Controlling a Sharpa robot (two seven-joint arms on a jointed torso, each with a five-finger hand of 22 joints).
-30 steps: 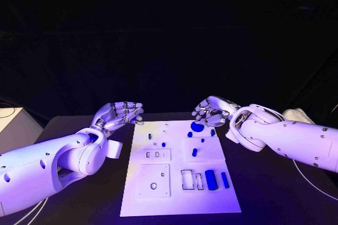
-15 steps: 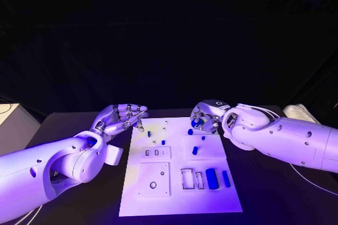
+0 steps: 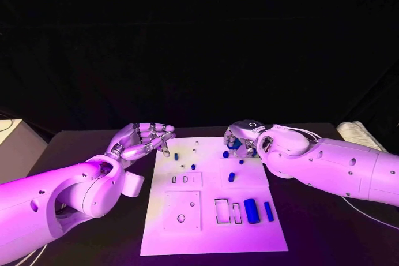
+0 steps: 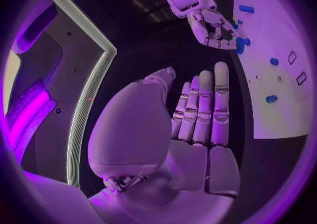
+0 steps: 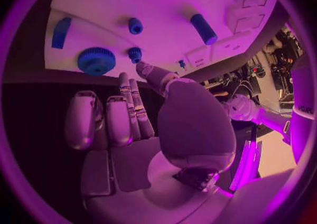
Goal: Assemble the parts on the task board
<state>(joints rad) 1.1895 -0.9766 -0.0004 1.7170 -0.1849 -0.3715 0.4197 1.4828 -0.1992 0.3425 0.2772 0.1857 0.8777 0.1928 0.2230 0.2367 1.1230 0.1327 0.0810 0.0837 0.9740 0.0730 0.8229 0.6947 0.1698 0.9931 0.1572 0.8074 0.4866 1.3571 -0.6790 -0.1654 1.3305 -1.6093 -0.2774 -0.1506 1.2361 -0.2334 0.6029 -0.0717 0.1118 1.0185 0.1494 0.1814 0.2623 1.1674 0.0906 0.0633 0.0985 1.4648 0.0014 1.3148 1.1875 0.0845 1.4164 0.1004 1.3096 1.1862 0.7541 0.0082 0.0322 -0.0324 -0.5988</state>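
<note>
Task board, a white plate, lies mid-tabletop with no readable writing. Blue parts stand along its near right side; a blue gear sits at its far edge. Both the left robot hand and the right robot hand hover empty there, the left part open, the right nearly shut.

A black worktop spreads out under the scene, bare and dark along its near right part; at its far right corner lies a pale, ribbed bundle, what it is made of too small to tell, resting by the worktop's edge; at the far left edge stands a pale box-like block, just beside the worktop's left side, whether touching it cannot be told; behind everything hangs a dark backdrop, falling in faint vertical folds across the whole far side.
</note>
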